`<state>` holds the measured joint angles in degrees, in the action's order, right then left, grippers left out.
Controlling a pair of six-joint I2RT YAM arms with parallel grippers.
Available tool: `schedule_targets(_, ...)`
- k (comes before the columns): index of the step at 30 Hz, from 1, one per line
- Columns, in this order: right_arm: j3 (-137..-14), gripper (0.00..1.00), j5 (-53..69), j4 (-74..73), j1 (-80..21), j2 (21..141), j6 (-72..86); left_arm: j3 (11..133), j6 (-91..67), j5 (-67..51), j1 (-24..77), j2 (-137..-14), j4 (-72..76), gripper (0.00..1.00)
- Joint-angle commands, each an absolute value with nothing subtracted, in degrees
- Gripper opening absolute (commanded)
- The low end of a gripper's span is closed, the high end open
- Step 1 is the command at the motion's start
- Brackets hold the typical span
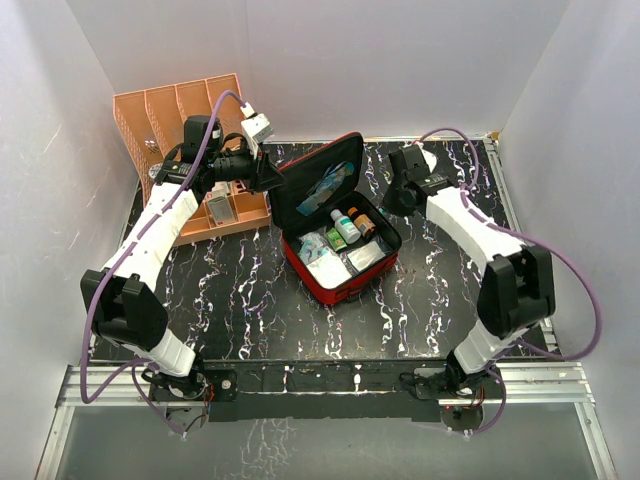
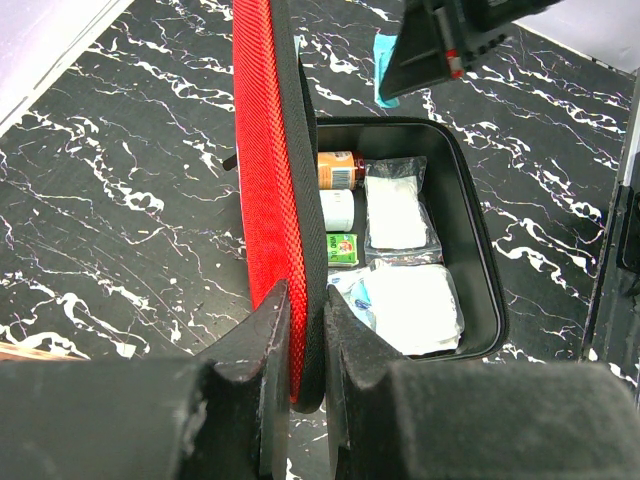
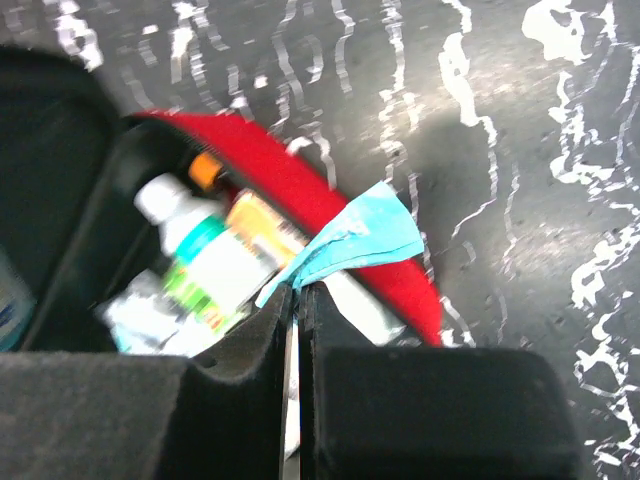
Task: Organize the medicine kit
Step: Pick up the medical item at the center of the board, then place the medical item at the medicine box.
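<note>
raised lid [image 1: 305, 200] walls medicine kit [image 1: 335, 290] left side, open from above

surface: table [image 1: 240, 300], black with white marble veining | centre: red medicine kit [image 1: 332, 290] sits on it, base flat on the top, lid standing open, turned at an angle to the table edges | far left corner: orange slotted rack [image 1: 150, 120] stands against the wall, near the kit's lid
</note>
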<state>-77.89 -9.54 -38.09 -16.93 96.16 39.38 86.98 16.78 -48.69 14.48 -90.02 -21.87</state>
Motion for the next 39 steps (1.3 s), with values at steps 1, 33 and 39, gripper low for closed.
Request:
schedule_targets(1, -81.49, 0.00, -13.42, -40.07, -20.03, 89.47, 42.56, 85.63, 16.87, -48.25, 14.94, -89.84, -27.63, 0.00)
schedule_targets(33, -104.22, 0.00, 0.18, -25.34, -29.97, 101.53, 44.19, 85.30, 17.06, -48.43, 14.89, -88.91, -27.53, 0.00)
schedule_targets(39, -108.81, 0.00, -1.59, -30.97, -32.03, 104.41, 44.38, 85.51, 17.05, -48.25, 14.92, -89.18, -27.25, 0.00)
